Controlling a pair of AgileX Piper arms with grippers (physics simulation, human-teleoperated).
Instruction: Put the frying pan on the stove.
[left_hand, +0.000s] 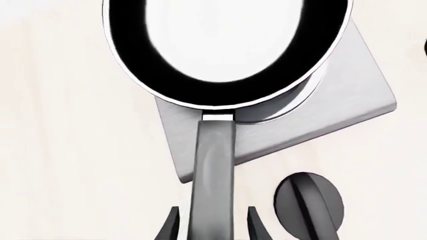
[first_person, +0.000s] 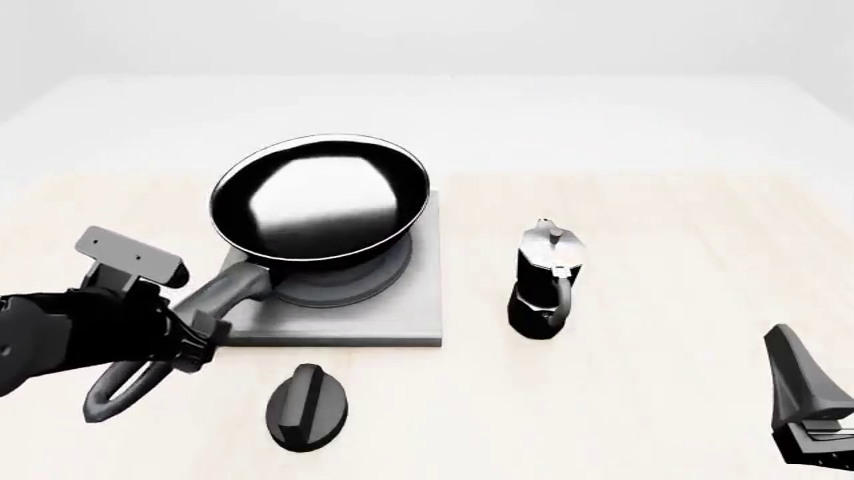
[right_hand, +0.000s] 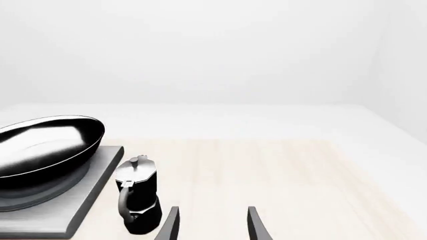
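Observation:
The glossy black frying pan (first_person: 320, 200) sits tilted over the round burner of the grey stove (first_person: 420, 300), shifted toward its far left. Its long grey handle (first_person: 220, 295) slopes down off the stove's near left corner. My left gripper (first_person: 194, 335) straddles that handle. In the left wrist view the handle (left_hand: 213, 165) runs between the fingers of the left gripper (left_hand: 213, 225) with a gap on each side, so it is open. The pan (left_hand: 227, 45) covers only the far left part of the stove (left_hand: 347, 100). My right gripper (right_hand: 212, 225) is open and holds nothing, at the near right.
A black-and-silver moka pot (first_person: 545, 280) stands upright just right of the stove; it also shows in the right wrist view as the moka pot (right_hand: 137, 200). A black oval knob (first_person: 310, 405) lies on the table in front of the stove, close to the handle's end.

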